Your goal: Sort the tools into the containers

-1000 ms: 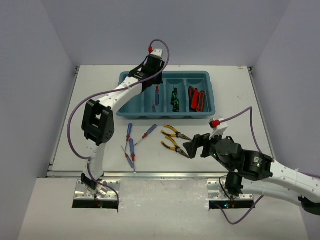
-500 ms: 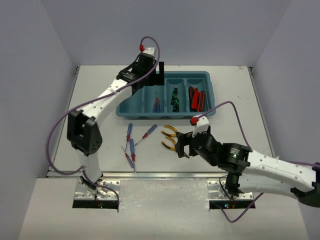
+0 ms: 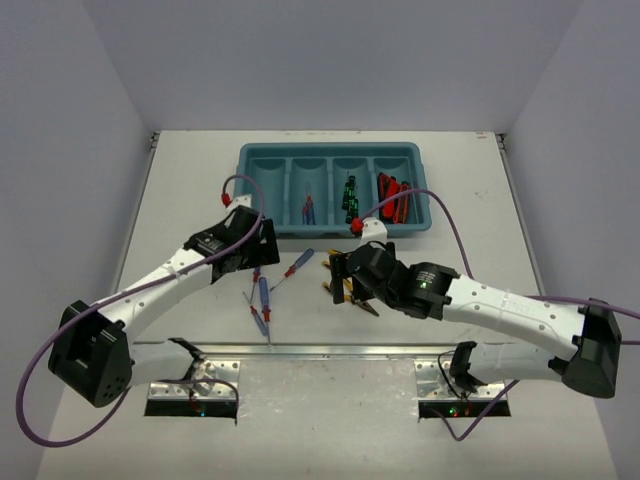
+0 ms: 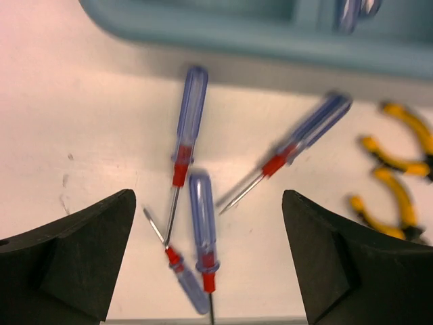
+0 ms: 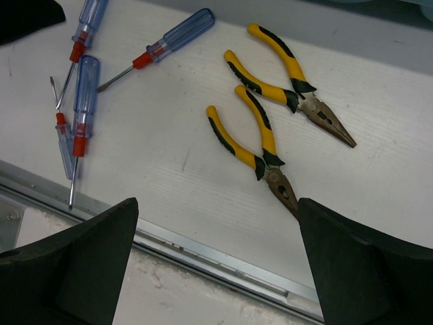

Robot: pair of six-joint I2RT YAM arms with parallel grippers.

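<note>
The teal tray (image 3: 330, 190) has its containers side by side. One holds a blue-and-red screwdriver (image 3: 309, 209), the one beside it black-and-green screwdrivers (image 3: 351, 195), and the right one red-and-black knives (image 3: 393, 197). Several blue-and-red screwdrivers (image 4: 201, 223) (image 3: 263, 298) lie loose on the table in front of the tray. My left gripper (image 4: 208, 196) (image 3: 267, 251) hovers open and empty over them. Two yellow-handled pliers (image 5: 250, 135) (image 5: 291, 74) lie to their right. My right gripper (image 5: 218, 203) (image 3: 336, 276) is open and empty just above them, partly hiding them in the top view.
A metal rail (image 5: 203, 250) runs along the table's near edge, just in front of the loose tools. The tray's front wall (image 4: 237, 34) lies close behind the screwdrivers. Grey walls enclose the table on three sides.
My left gripper opened over the tray, left a blue-and-red screwdriver in a compartment, then swung back toward the loose screwdrivers. My right arm reached left over the pliers.
</note>
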